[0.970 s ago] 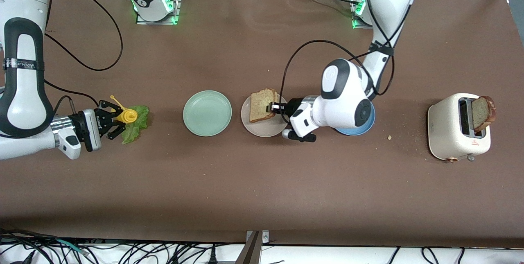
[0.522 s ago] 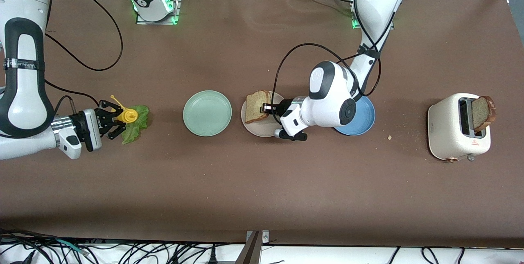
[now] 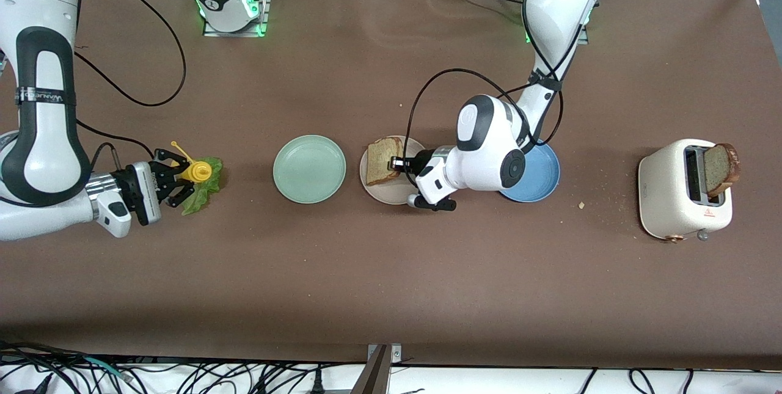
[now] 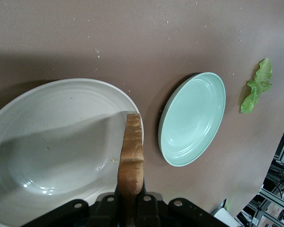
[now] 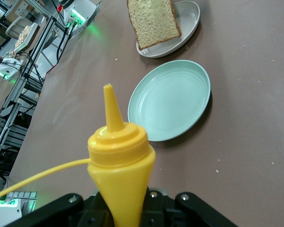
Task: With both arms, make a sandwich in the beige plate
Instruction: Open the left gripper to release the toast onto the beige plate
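Observation:
My left gripper (image 3: 401, 164) is shut on the edge of a brown bread slice (image 3: 383, 160) and holds it over the beige plate (image 3: 397, 193). In the left wrist view the slice (image 4: 131, 151) shows edge-on between the left gripper's (image 4: 131, 198) jaws, above the plate (image 4: 38, 137). A second slice (image 3: 721, 168) stands in the toaster (image 3: 675, 192). The green lettuce leaf (image 3: 206, 185) lies on the table at the right arm's end. My right gripper (image 3: 176, 184) is shut on a yellow sauce bottle (image 3: 198, 170) over the lettuce; the right wrist view shows the bottle (image 5: 120, 161) in the right gripper's (image 5: 125, 208) jaws.
A mint-green plate (image 3: 309, 168) lies between the lettuce and the beige plate. A blue plate (image 3: 544, 177) lies partly under the left arm. Crumbs lie on the table near the toaster. Black cables trail from both arms.
My left gripper has lowered the bread slice over the beige plate. My right gripper has shifted slightly with the bottle.

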Controlling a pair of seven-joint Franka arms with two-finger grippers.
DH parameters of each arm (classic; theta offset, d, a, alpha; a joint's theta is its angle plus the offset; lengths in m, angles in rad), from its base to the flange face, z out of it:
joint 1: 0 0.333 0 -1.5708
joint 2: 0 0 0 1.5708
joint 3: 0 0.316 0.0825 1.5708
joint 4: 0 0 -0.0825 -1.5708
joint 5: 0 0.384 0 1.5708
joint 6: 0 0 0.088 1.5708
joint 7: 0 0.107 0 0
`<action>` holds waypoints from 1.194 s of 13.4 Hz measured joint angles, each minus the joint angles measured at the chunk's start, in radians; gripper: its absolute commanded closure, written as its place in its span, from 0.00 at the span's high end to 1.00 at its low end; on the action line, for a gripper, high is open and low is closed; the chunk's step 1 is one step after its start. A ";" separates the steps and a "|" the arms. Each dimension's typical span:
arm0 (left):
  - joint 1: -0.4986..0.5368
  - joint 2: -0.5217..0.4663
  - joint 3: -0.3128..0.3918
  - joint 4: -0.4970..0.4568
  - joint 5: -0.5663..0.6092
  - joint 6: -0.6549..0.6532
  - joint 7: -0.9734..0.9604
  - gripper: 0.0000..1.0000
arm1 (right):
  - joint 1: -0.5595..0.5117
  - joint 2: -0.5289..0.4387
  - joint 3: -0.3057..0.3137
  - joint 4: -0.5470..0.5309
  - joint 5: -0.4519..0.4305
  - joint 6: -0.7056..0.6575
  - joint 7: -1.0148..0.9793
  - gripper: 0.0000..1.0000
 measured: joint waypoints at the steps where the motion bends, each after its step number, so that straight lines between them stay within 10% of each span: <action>1: 0.000 0.003 0.000 0.000 0.000 0.000 0.000 0.19 | 0.004 0.000 0.000 0.000 -0.001 0.000 0.001 0.00; 6: 0.000 0.013 0.000 0.000 0.000 0.000 0.001 0.42 | 0.004 0.000 0.000 0.000 -0.002 0.000 0.001 0.00; 7: 0.000 0.013 0.000 0.000 0.000 0.000 0.001 0.82 | 0.004 0.000 0.000 0.000 -0.002 0.000 0.001 0.00; 8: 0.000 0.013 0.001 0.000 0.000 0.000 0.001 1.00 | 0.004 0.000 0.000 0.000 -0.002 0.000 0.001 0.00; 16: 0.002 0.015 0.022 -0.003 0.063 0.000 0.001 1.00 | 0.009 0.006 0.000 0.000 -0.002 0.014 0.001 0.00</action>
